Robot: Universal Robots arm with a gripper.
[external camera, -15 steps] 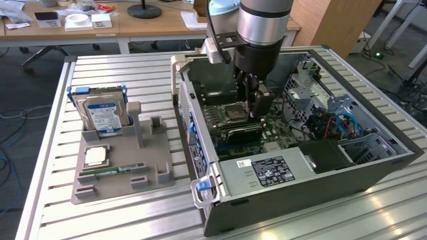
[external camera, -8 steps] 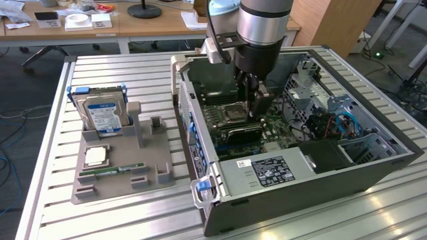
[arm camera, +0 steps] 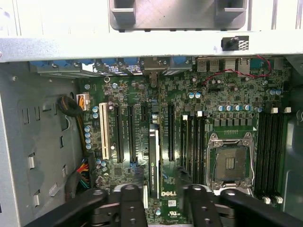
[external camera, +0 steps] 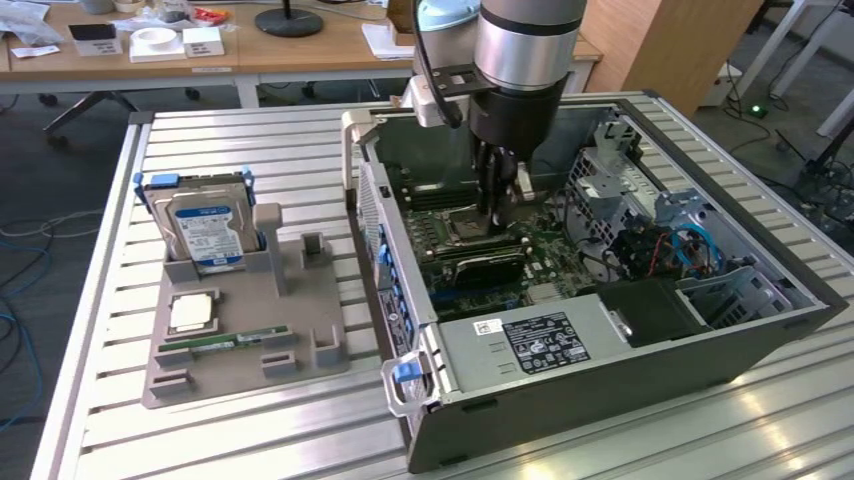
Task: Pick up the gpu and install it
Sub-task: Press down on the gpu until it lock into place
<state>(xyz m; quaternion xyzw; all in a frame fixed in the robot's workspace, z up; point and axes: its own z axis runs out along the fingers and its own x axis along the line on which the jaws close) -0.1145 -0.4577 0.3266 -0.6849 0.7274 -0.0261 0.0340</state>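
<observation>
Right, start with the big picture: the slatted metal table (external camera: 240, 140) carries an open tower case (external camera: 747, 340) lying on its side. That looks deliberate, since it puts the motherboard (arm camera: 227, 94) face up and lets the arm come straight down onto the slots.

On the exterior view's left sits a grey parts tray (external camera: 227, 350). The hard drive (external camera: 207, 235) stands upright in its cradle and the green memory stick (external camera: 220, 342) lies flat near the front, each in its own pocket, presumably so it can be grasped the same way every time.

Now down inside the case. The hand (arm camera: 163, 203) hangs low over the board, between the expansion slots and the empty CPU socket (arm camera: 230, 163). Its fingers (arm camera: 132, 205) stand partly apart, leaving a gap clearly wider than the card, and I see no pad pressing on anything.

And the gpu (arm camera: 154, 161)? It's on edge among the expansion slots, apparently in one of them, thin top edge up. Its long axis runs parallel to the slots, from the port-lined rear wall towards the hand, and its near end falls roughly in line with the finger gap. I'd judge it placed; how deeply it's seated, I can't tell.
</observation>
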